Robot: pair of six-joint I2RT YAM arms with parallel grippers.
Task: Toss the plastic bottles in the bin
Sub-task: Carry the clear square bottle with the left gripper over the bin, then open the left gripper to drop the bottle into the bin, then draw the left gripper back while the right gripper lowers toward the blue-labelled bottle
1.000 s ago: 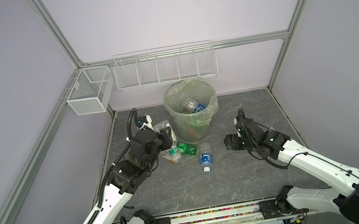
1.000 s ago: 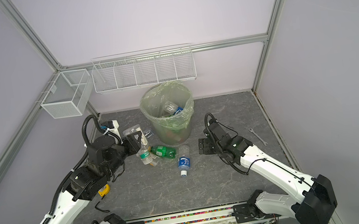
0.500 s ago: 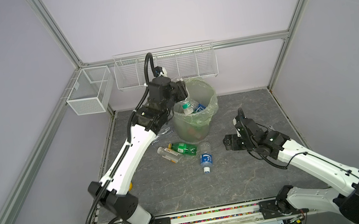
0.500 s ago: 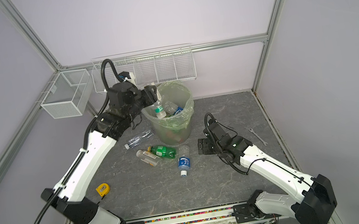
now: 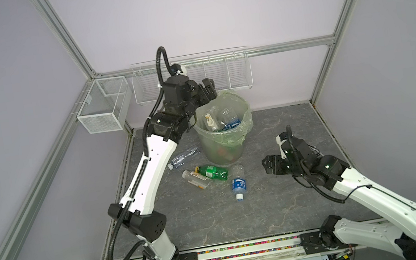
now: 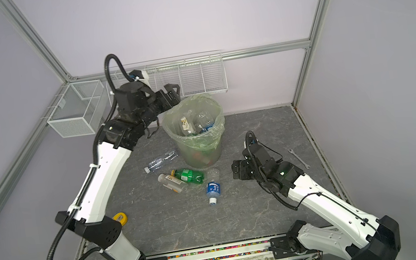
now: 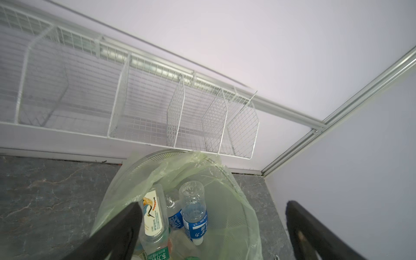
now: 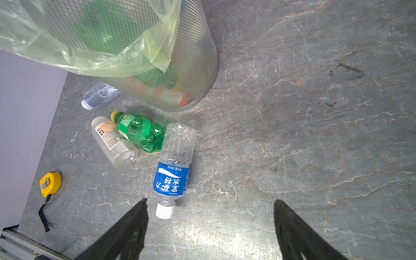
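Left claw point(image 7: 211, 207): wide, empty, above the far bin point(image 5: 220, 148).
Right claw point(image 8: 210, 202): wide, empty, near blue-label bottle point(image 8: 172, 177).
Advice: straddle its body squarely (round plastic probably slips).

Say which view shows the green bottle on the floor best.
The right wrist view: the green bottle is close, its label and cap clear. Both top views show it small; the left wrist view misses it.
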